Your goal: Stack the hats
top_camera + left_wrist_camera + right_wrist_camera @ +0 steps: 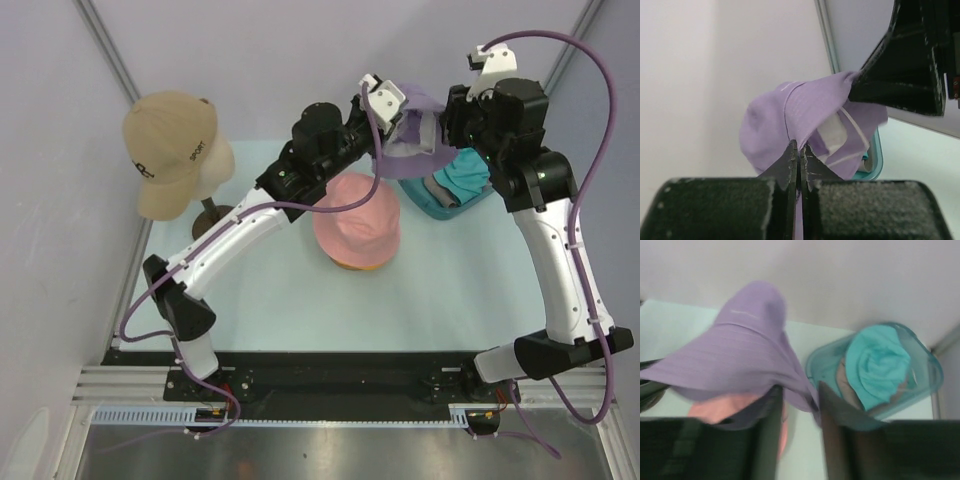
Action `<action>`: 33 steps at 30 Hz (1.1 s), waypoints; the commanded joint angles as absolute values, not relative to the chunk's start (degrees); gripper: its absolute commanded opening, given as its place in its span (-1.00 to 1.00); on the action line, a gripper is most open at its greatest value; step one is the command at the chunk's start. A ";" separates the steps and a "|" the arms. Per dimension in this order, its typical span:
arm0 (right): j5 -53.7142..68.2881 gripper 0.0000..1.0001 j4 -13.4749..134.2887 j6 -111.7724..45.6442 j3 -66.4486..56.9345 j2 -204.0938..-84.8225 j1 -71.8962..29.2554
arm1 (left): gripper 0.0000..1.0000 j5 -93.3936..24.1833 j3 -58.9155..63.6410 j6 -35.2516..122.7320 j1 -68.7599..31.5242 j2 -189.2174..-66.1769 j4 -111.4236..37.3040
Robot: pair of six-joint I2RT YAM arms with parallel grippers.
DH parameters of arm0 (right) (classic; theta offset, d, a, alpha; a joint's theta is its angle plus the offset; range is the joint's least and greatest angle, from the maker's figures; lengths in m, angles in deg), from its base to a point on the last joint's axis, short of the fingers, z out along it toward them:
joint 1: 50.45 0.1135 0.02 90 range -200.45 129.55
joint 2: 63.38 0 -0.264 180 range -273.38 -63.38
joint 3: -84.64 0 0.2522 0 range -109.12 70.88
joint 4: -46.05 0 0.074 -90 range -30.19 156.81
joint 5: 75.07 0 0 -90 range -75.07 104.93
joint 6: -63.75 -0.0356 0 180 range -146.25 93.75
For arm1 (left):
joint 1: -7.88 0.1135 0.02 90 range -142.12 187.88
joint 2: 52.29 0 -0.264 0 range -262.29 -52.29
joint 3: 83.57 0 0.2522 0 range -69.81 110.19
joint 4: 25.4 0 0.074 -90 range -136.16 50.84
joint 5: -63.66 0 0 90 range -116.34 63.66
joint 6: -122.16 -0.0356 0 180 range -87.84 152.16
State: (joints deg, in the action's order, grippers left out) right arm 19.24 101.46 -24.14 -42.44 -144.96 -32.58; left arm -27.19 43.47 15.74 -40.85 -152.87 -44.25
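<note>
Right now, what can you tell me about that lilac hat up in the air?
The lilac hat is soft cloth with a round crown, stitched seams, a floppy brim and a pale lining. It is held off the table, between the two claws. The left claw is pinched shut on one brim edge, and the right claw is opening at the opposite edge. It hangs near the pink hat and the tub, seemingly touching neither.

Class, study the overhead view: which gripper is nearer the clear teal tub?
Right. The right gripper hangs by the far rim of the tub; the left gripper sits farther left, across the lilac hat it holds.
</note>
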 commanded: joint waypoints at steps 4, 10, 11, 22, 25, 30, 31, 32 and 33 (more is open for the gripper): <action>35.41 0.27 97.69 -28.10 -34.96 -139.77 -33.40 | -0.99 -27.66 43.86 15.03 -40.55 -151.79 -42.15; 25.40 0.68 90.68 -27.83 -22.76 -130.36 -33.40 | -0.99 -26.52 29.37 12.13 -40.55 -143.02 -39.87; 22.86 0.73 89.97 -27.83 -21.68 -128.09 -33.40 | -0.99 -24.61 27.33 11.77 -40.55 -141.52 -39.43; 4.22 1.00 86.80 -32.39 -12.71 -121.74 -33.31 | -0.99 -25.90 8.69 10.71 -40.63 -127.79 -40.30; 1.66 0.99 88.54 -36.17 -12.27 -122.26 -33.40 | -0.99 -27.31 4.66 11.94 -40.90 -124.81 -39.52; 2.53 0.98 90.40 -45.98 -13.14 -124.63 -34.36 | -0.99 -26.96 4.45 10.28 -41.07 -125.32 -38.72; 0.97 0.99 90.22 -48.72 -14.10 -125.33 -35.06 | -1.00 -26.87 5.59 10.19 -41.07 -125.68 -38.72; 0.52 0.97 90.22 -51.27 -14.72 -125.78 -37.07 | -1.00 -26.70 5.86 10.10 -41.07 -125.85 -38.72; 0.17 0.96 90.57 -57.30 -15.25 -126.13 -37.96 | -0.99 -26.52 5.95 10.19 -41.07 -125.86 -38.72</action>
State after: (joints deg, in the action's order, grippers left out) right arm 2.81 90.55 -42.04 -12.19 -124.94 -34.46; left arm -26.46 3.62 11.45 -40.76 -125.87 -40.66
